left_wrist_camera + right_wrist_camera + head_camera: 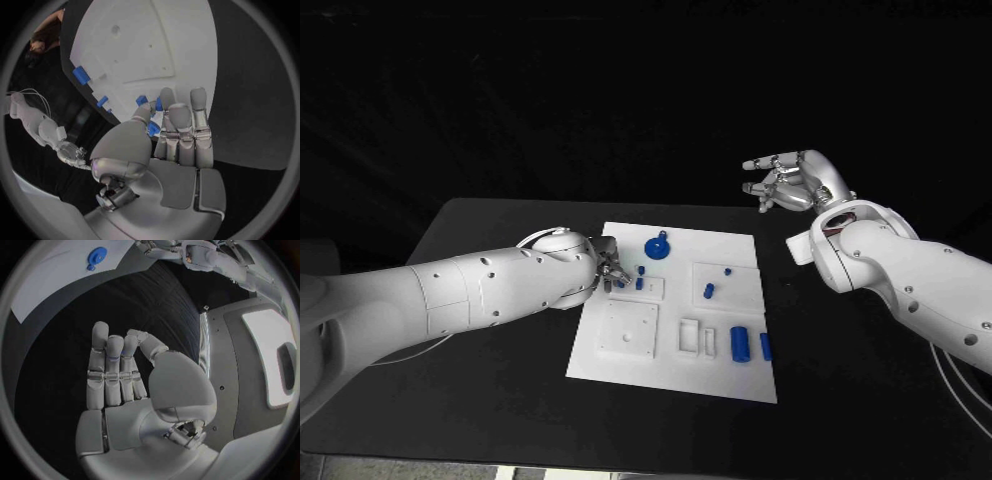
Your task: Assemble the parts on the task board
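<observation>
Several blue parts sit on the white task board [678, 370] in the middle of the black table [488, 400]. Nearest, two blue cylinders [740, 343] lie beside a slotted recess at the board's near right. Farther on lie a small blue peg [708, 291] and, near the far edge, a blue gear-like piece [656, 245]. The left hand [604, 268] reaches over the board's left side, fingertips pinching a small blue part [154, 129]. The right hand [790, 182] hovers raised beyond the board's far right corner, fingers curled toward the thumb, holding nothing.
</observation>
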